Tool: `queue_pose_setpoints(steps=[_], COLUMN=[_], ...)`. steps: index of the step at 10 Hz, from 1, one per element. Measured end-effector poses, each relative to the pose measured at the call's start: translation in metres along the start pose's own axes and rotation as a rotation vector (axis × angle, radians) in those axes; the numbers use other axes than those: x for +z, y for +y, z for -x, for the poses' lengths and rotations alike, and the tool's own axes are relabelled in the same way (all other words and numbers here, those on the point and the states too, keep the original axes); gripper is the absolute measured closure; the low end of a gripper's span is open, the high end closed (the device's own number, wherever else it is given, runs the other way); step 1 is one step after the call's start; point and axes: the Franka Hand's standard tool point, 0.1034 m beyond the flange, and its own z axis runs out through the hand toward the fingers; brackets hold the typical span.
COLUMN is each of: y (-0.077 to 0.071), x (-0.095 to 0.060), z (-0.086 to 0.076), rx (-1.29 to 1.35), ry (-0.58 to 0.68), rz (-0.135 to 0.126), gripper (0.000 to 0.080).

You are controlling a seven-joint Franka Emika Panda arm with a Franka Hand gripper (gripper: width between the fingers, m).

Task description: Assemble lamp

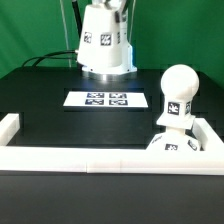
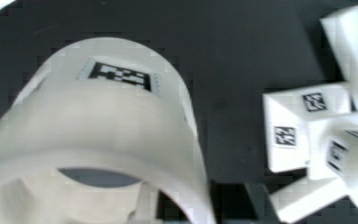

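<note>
I hold the shade (image 1: 103, 42) above the marker board (image 1: 103, 99); my gripper is closed on it; bulb (image 1: 176, 97) beside the board.

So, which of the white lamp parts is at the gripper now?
The shade, the large tapered cup at the back of the table. The bulb stands apart on the base, in the corner at the exterior view's right.

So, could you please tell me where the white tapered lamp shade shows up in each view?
Exterior view: white tapered plastic lamp shade at top centre, beyond the flat white marker board.
Wrist view: it fills the foreground, seen close up.
Shared landmark: the black-and-white square tag on the shade's side.
</note>
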Motion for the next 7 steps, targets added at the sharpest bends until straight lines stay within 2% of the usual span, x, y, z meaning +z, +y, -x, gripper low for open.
queue_pose_setpoints(steps=[1,7], y=[-0.0034,-0.0033], x=[-0.0013,0.0018], z=[-0.0049,-0.0031], rx=[-0.002,0.002], ry=[0.007,-0.001], rz=[0.0,0.002], gripper=[0.0755,0.0755])
